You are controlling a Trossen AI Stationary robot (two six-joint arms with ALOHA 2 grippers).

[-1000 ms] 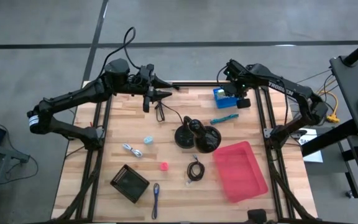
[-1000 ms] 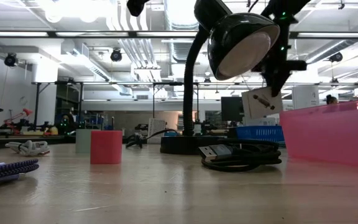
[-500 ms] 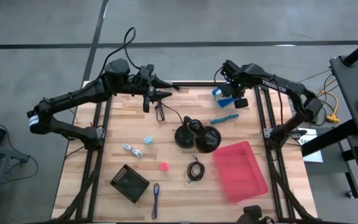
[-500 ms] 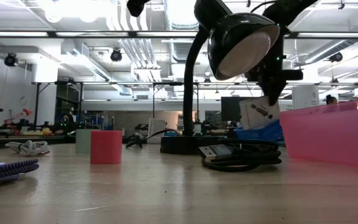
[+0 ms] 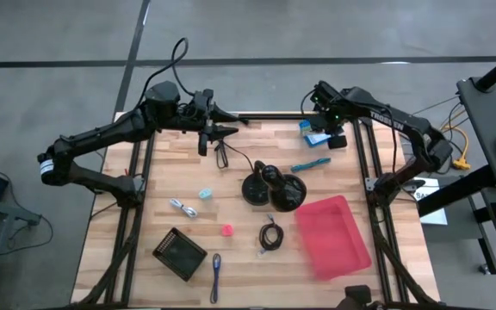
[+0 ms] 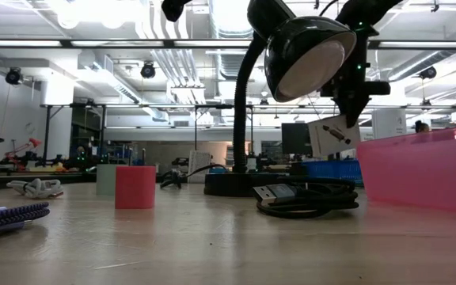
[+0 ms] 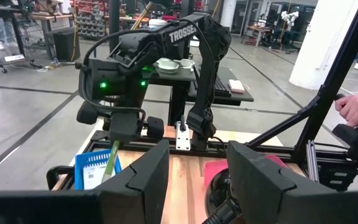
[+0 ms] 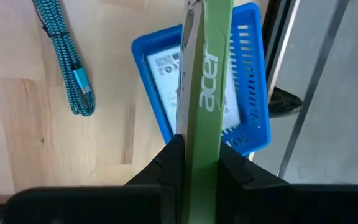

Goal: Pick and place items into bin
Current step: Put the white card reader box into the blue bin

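1. High view: the right gripper (image 5: pixel 325 131) is held over the blue tray (image 5: pixel 313 136) at the table's far right corner, closed on a green-white packet (image 5: pixel 317 136). The red bin (image 5: pixel 332 237) lies well apart, nearer the front edge. The left gripper (image 5: pixel 220 130) waits at the far edge; its fingers are partly open.
2. Low view: the packet (image 6: pixel 332 134) hangs tilted, clear of the tray (image 6: pixel 328 169). A lamp (image 6: pixel 291 55) stands left of the way between tray and bin (image 6: pixel 418 170); it should be cleared by lifting first.
3. Left wrist view: the packet (image 7: pixel 111 158) is seen edge-on above the tray (image 7: pixel 95 168).
4. Right wrist view: the packet (image 8: pixel 207 81) is pinched at one end only; the carry is best kept slow and release made low over the bin.
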